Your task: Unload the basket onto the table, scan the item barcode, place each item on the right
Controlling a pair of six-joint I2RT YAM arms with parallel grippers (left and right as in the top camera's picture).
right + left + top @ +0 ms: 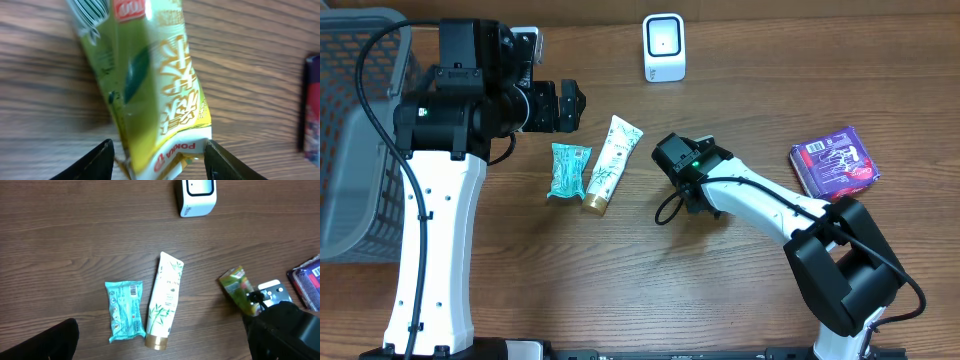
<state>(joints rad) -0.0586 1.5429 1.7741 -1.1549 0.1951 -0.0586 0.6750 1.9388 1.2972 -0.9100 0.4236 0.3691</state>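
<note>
Green packet [150, 75] between the parted jaws of the right gripper [159, 148], tabletop [620, 290] centre, left gripper [570, 105] wide open at ten o'clock, white scanner [664, 48] at twelve o'clock.

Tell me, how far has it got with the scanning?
Nothing shows as scanned yet. In hand: the right gripper straddles the end of a green packet, short of the scanner. Still to do: bringing it there, then maybe the tube, teal packet and purple packet lying on the table. The left gripper hangs open.
</note>
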